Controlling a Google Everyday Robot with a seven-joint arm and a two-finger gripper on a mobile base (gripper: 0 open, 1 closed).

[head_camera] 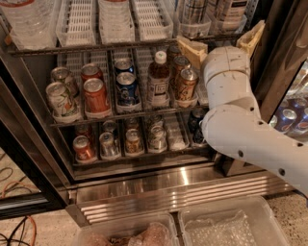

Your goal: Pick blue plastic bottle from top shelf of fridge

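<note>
The fridge (144, 185) stands open in front of me. Its top shelf (120, 46) is a dark wire rack with white slotted trays (79, 21) and a clear bin (202, 29) at the right. In that bin stand bottles cut off by the top edge. One with a dark blue and white label (193, 8) looks like the blue plastic bottle. My gripper (220, 34) is open, just below and in front of that bin. Its tan fingers (192, 48) are spread wide and hold nothing.
A big ribbed clear water bottle (26, 19) stands at the top left. A brown bottle with a white cap (158, 79) and several cans (96, 96) fill the middle rack. More cans (132, 140) are on the lower rack. Clear bins (231, 226) lie on the floor.
</note>
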